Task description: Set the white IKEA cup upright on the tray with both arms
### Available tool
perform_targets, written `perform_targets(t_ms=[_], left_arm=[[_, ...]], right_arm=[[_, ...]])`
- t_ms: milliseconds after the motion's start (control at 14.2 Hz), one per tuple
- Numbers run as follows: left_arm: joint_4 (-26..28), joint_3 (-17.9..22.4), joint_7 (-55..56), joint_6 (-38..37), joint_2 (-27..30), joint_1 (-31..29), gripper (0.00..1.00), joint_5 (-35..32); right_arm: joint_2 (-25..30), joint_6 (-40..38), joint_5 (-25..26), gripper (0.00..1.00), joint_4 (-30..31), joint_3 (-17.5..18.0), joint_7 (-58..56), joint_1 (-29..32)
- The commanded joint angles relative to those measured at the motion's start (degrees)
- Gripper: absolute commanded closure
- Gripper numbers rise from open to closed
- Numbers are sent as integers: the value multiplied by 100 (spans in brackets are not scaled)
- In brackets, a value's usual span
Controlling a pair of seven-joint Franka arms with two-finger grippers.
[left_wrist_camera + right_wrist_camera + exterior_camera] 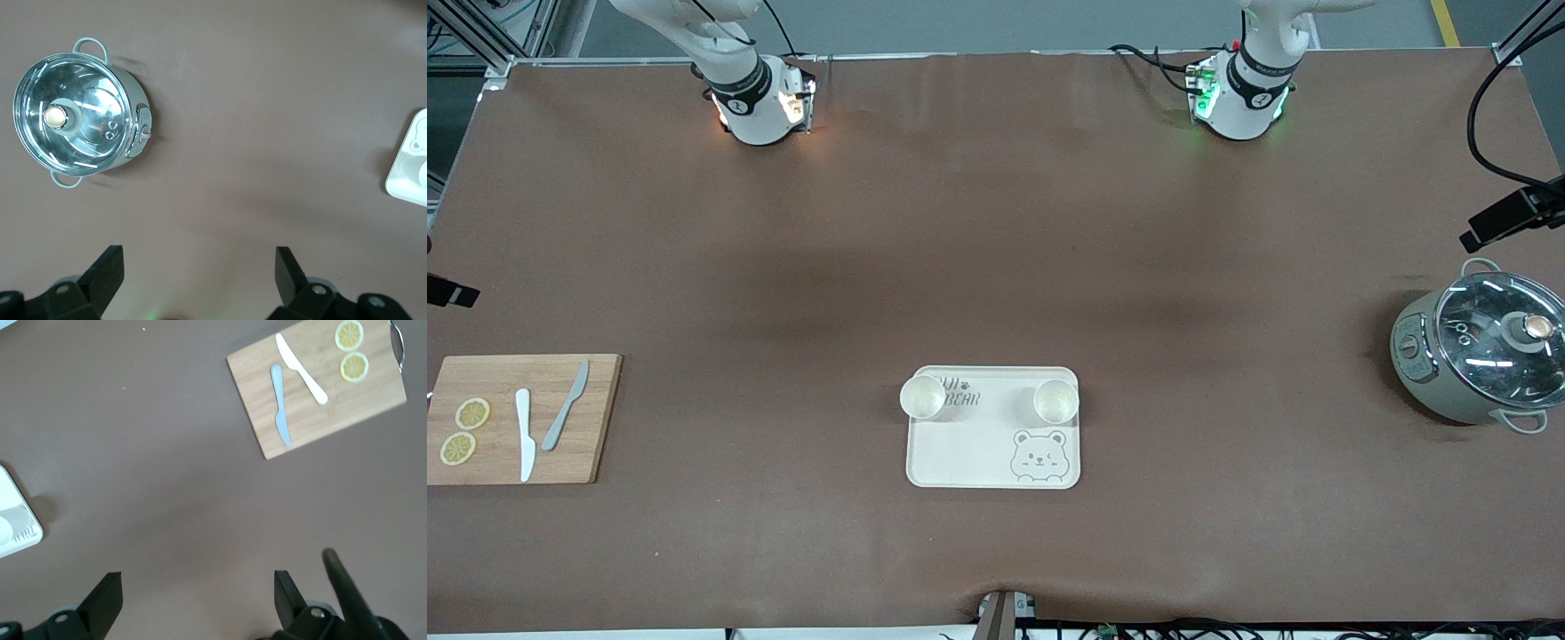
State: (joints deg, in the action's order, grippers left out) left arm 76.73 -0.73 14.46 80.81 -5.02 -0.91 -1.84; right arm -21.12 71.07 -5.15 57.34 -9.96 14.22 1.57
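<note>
The cream tray (978,444) with the bear drawing lies midway along the table, near the front camera. Two white cups stand upright on its farther corners, one (922,396) toward the right arm's end and one (1056,401) toward the left arm's end. Both arms are drawn back high over their bases, and the left hand shows at the right edge of the front view. My left gripper (198,257) is open over bare mat, with a tray corner (408,175) at the view's edge. Open too, my right gripper (198,581) hangs over bare mat, with another tray corner (13,520) at the edge.
A grey-green pot (1480,356) with a glass lid stands at the left arm's end, also in the left wrist view (77,123). A wooden cutting board (520,418) with two knives and two lemon slices lies at the right arm's end.
</note>
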Motion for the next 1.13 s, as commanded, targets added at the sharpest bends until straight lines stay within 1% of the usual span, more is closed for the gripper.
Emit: perform_targets(t_ms=[0,141,211,352,423,563,704,915,1056], left_arm=[[561,-24,-224,163,431,-32,0,-19],[921,-24,-294,364,650,-41,0,-18],[1036,-15,-381,417,721,-41,0,-18],[1037,-15,-426,409,722,-76,0,-18],[1028,-15,-452,409,713,-85,0,-18],[993,-15,-461,409,687,-103,0,-19],[1002,-15,-452,392,687,-120,0,-36],[1037,-33,-522,365,713,-120,0,-27],[1072,-41,-575,365,730,-120,0,-19]], right_arm=[[591,92,154,0,734,82,327,-43],[976,266,154,0,1259,178,327,-25],[1231,467,163,0,1636,318,327,-25],[1714,820,181,0,2322,591,327,176],[1865,908,216,0,2543,705,327,212],[1962,892,339,0,2668,811,336,213],[2216,917,348,0,2852,847,345,204],[2183,1163,348,0,2888,856,363,169],[2174,1173,365,0,2888,856,354,169]])
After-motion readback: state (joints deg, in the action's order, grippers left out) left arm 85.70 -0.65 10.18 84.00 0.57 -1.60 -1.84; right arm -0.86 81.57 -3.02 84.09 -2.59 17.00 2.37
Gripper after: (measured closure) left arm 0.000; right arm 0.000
